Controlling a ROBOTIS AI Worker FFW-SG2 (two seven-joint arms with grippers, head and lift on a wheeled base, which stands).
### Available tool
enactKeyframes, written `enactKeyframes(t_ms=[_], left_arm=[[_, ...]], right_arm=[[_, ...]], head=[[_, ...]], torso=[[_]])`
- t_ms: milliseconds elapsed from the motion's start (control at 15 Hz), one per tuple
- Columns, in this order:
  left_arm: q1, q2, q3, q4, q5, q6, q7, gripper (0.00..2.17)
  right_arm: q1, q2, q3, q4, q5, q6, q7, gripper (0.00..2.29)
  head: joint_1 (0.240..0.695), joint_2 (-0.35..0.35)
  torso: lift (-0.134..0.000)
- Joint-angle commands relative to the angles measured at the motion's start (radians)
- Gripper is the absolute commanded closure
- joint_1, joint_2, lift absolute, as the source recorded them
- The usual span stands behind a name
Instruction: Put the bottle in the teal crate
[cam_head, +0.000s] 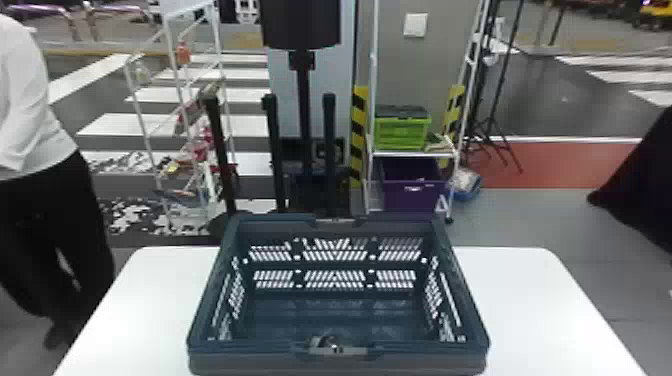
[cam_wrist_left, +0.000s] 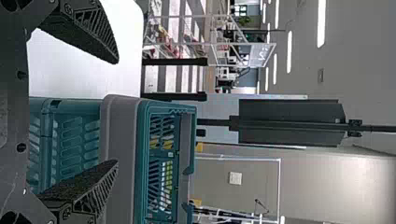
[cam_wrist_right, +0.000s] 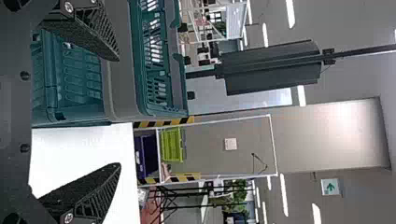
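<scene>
- Teal crate (cam_head: 240, 361), one: upright, open-topped, standing on white table (cam_head: 530, 305).
- Glinting piece (cam_head: 332, 345), small, at crate's near rim; possibly a handle fitting, too blurred to be certain.
- Left gripper (cam_wrist_left: 116, 112): fingers spread wide.
- Right gripper (cam_wrist_right: 118, 112): fingers likewise well apart.
- Lime-green box (cam_head: 401, 134): on rack shelf, above purple bin (cam_head: 412, 196).

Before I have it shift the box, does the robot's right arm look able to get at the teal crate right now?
Probably yes: the right end effector is open, one finger showing in front of the teal crate, with nothing seen between them, though the distance is hard to judge.
</scene>
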Motion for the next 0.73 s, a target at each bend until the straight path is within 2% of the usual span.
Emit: enactKeyframes(t_ms=[0, 667], left_arm=[[-0.001, 0.000, 0.000, 0.003, 0.000, 0.000, 0.000, 0.12], [0.000, 0.000, 0.000, 0.005, 0.000, -0.003, 0.000, 0.12]], right_arm=[[0.003, 0.000, -0.005, 0.000, 0.000, -0.003, 0.000, 0.09], [0.015, 0.002, -0.006, 0.003, -0.006, -0.037, 0.000, 0.09]], head=[[0.499, 0.000], [0.499, 0.000]], torso=[[0.000], [0.000]])
